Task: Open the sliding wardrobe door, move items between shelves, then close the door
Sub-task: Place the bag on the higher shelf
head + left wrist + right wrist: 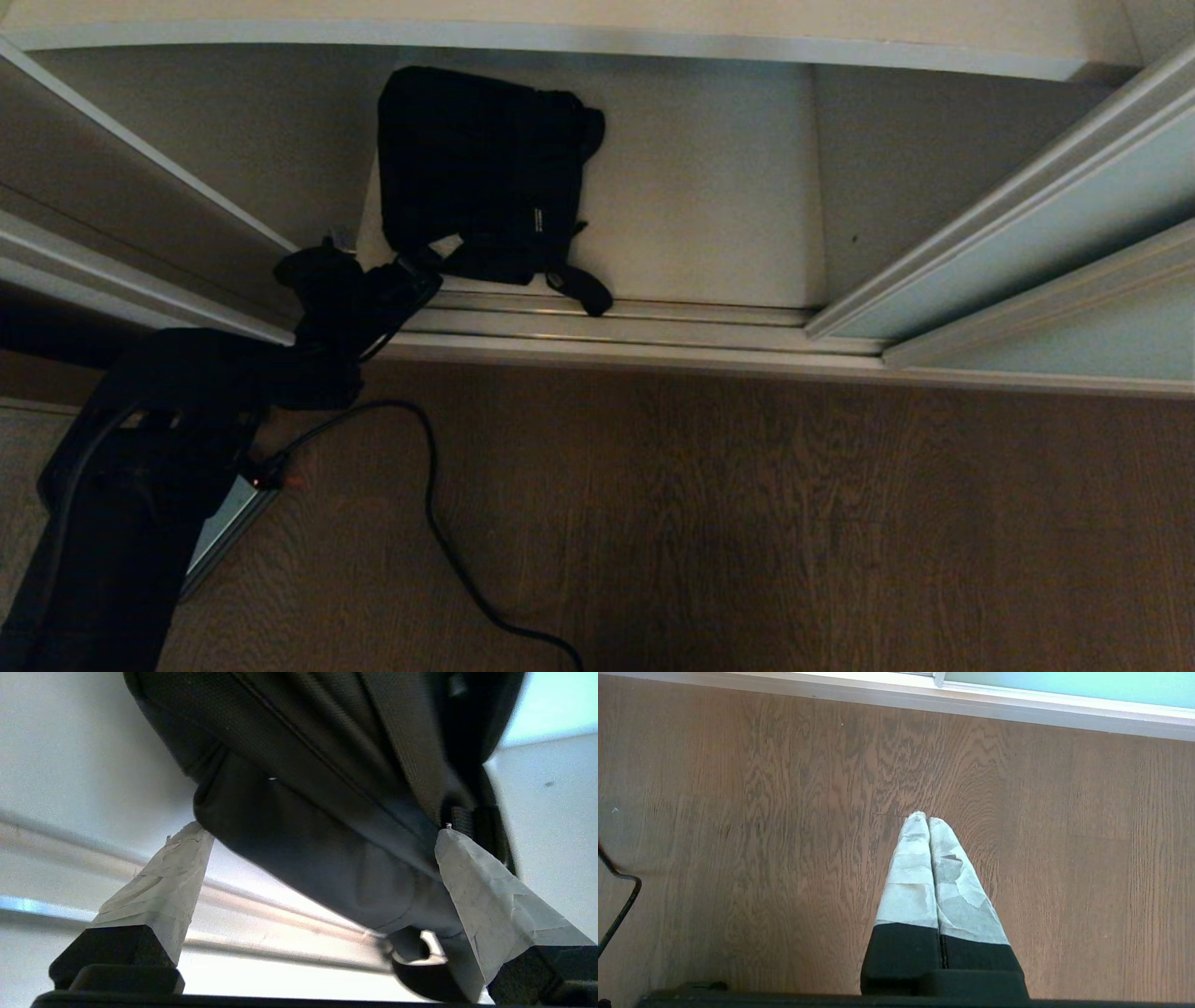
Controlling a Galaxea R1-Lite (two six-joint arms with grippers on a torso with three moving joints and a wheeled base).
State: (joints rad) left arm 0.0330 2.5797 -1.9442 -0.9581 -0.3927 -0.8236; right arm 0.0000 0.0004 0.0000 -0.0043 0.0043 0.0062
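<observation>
The left tool [425,271] is fully spread at the front edge of the bottom shelf [709,215], just above the floor track [616,327]. Its two taped fingers [163,882] stand wide apart on either side of the lower end of the black bag [485,173]; whether they touch the fabric cannot be told, and nothing is clamped. The bag lies on the shelf directly ahead of the tool, with one strap end [583,289] hanging over the track beside it. The sliding door [1055,243] stands pushed aside, well to the right of the left tool, leaving the compartment open. The right tool [928,819] is out of the head view; its fingers are pressed together, empty, pointing at the wooden floor [761,812].
</observation>
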